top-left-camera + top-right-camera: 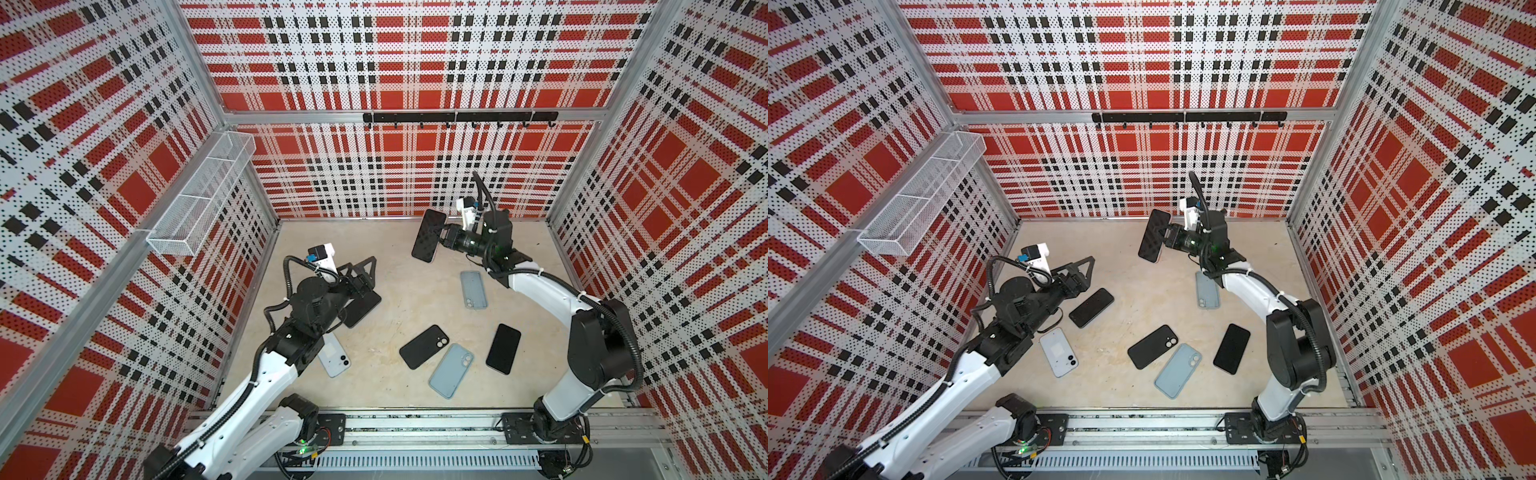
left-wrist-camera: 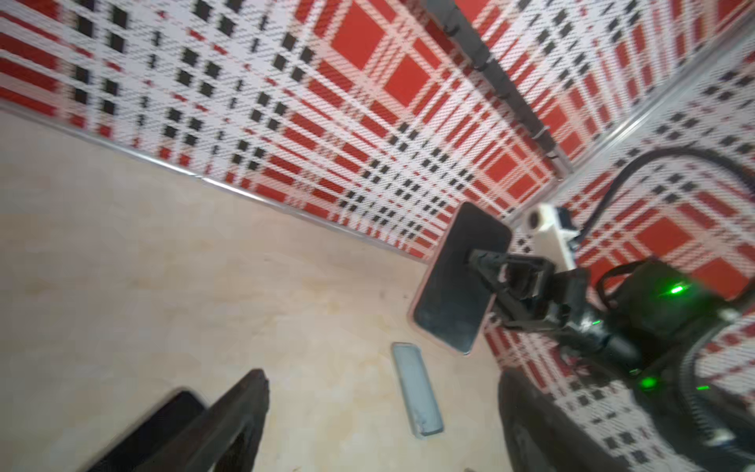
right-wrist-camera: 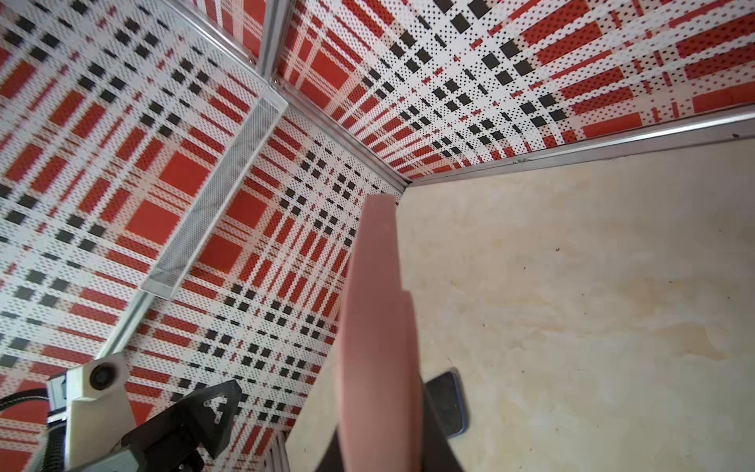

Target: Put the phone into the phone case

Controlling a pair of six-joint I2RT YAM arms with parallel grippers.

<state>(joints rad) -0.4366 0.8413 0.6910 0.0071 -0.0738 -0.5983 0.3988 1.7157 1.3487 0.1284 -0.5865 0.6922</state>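
Top view of a beige table [image 1: 386, 257] inside a booth with red, white and black plaid walls, a robot arm at each near corner.

The right gripper [image 1: 441, 238] is pinching a dark-screened phone [image 1: 429, 236] by its long edge. It holds the phone clear of the table at about 12 o'clock, close to the back wall, standing on end and tilted. The right wrist view looks along the phone's pink edge [image 3: 376, 323]. Whether that pink is the phone's own body or a case cannot be told.

A grey-blue phone case [image 1: 473, 289] lies flat at about 2 o'clock, just beside the right forearm, hollow side up.

The left gripper [image 1: 1084, 277] is at 9 o'clock with its fingers spread wide and nothing between them. It is high in the air, well above the height of a black phone [image 1: 1091, 307] that lies flat on the table.

Also flat on the table:
- A white phone [image 1: 1059, 352] lies back up at 8 o'clock, partly under the left arm.
- A black phone or case [image 1: 424, 347] lies camera side up near the centre; I cannot tell which it is.
- A light blue phone case [image 1: 451, 370] lies at 6 o'clock, touching that black one.
- Another black phone [image 1: 503, 349], a plain dark slab, lies at 4 o'clock.

A white wire basket [image 1: 199, 199] hangs on the left wall. A black hook rail [image 1: 460, 117] runs along the back wall.
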